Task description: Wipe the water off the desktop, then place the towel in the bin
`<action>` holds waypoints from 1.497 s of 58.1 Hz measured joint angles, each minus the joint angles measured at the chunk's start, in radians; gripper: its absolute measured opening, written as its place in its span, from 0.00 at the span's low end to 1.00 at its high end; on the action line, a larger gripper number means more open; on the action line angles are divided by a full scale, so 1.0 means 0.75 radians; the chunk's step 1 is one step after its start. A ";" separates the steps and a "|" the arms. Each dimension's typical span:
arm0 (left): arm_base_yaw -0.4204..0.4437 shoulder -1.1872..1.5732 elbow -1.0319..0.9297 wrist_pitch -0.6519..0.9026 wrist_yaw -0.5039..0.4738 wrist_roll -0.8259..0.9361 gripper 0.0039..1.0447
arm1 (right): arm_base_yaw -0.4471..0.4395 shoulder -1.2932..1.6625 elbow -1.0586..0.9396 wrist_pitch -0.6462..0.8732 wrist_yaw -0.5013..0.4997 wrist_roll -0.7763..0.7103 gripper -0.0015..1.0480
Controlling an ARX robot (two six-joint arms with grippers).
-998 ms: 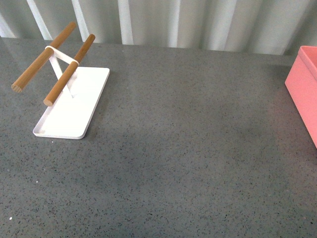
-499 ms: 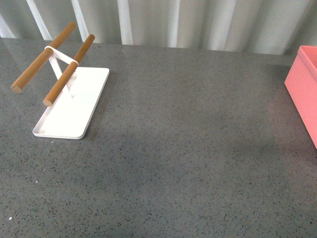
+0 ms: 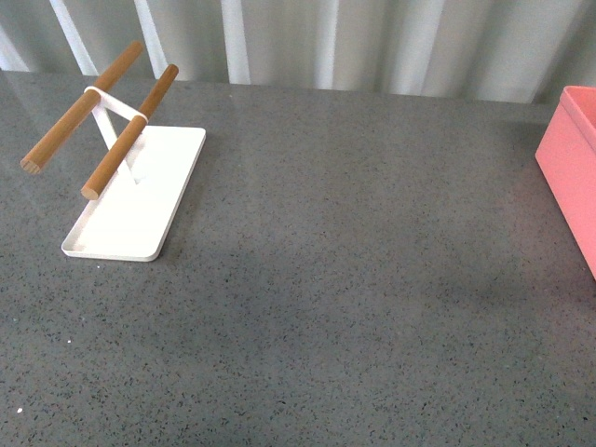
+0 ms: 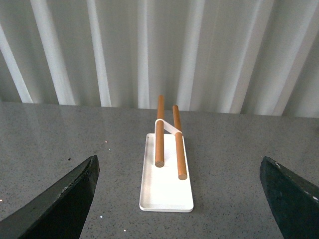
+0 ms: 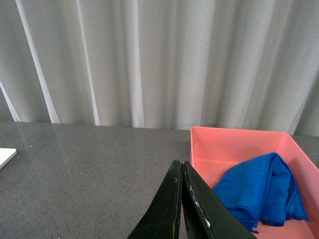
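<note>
Front view: the desktop point(image 3: 354, 279) fills the frame, a dark grey speckled slab. At about ten o'clock sits a flat white tray point(image 3: 140, 200) carrying two wooden rods point(image 3: 88, 116) on a white bracket, the rods slanting up and away over the tray's far end. At three o'clock, cut by the frame edge, is a corner of the salmon-pink bin point(image 3: 570, 163). Behind the desk hangs a pale pleated curtain point(image 3: 372, 42). Neither arm shows here, and no water is distinguishable on the surface.

Left wrist view: the left gripper point(image 4: 179, 199) is spread wide, its two dark fingers point(image 4: 62, 204) entering at seven and five o'clock with nothing between them. The white tray point(image 4: 167, 191) with its rods point(image 4: 159, 137) lies on the desktop point(image 4: 60, 139) straight ahead, framed in the gap and well apart from both fingers.

Right wrist view: the right gripper point(image 5: 182, 199) has its black fingers point(image 5: 167, 209) pressed together, holding nothing. Just beyond them at four o'clock is the bin point(image 5: 234, 142), and the blue towel point(image 5: 261, 191) lies crumpled inside it, bunched toward the right-hand wall. The desktop point(image 5: 84, 169) stretches to nine o'clock, where a sliver of the tray point(image 5: 6, 157) shows.
</note>
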 joint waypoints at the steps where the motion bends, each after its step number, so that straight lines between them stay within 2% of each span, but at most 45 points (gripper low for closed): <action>1: 0.000 0.000 0.000 0.000 0.000 0.000 0.94 | 0.000 -0.011 0.000 -0.011 0.000 0.000 0.03; 34: 0.000 0.000 0.000 0.000 0.000 0.001 0.94 | 0.000 -0.236 0.001 -0.234 0.003 0.001 0.03; 39: 0.000 0.000 0.000 0.000 0.000 0.001 0.94 | 0.001 -0.425 0.001 -0.454 0.004 0.002 0.03; 56: 0.000 -0.001 0.000 0.000 0.000 0.000 0.94 | 0.001 -0.456 0.001 -0.461 0.004 0.001 0.04; 62: 0.000 -0.001 0.000 0.000 0.001 0.000 0.94 | 0.001 -0.456 0.001 -0.461 0.004 0.002 0.19; 71: 0.000 -0.001 0.000 0.000 0.000 0.000 0.94 | 0.001 -0.456 0.001 -0.461 0.004 0.002 0.51; 87: 0.000 -0.001 0.000 0.000 0.000 0.000 0.94 | 0.001 -0.456 0.001 -0.461 0.004 0.003 0.94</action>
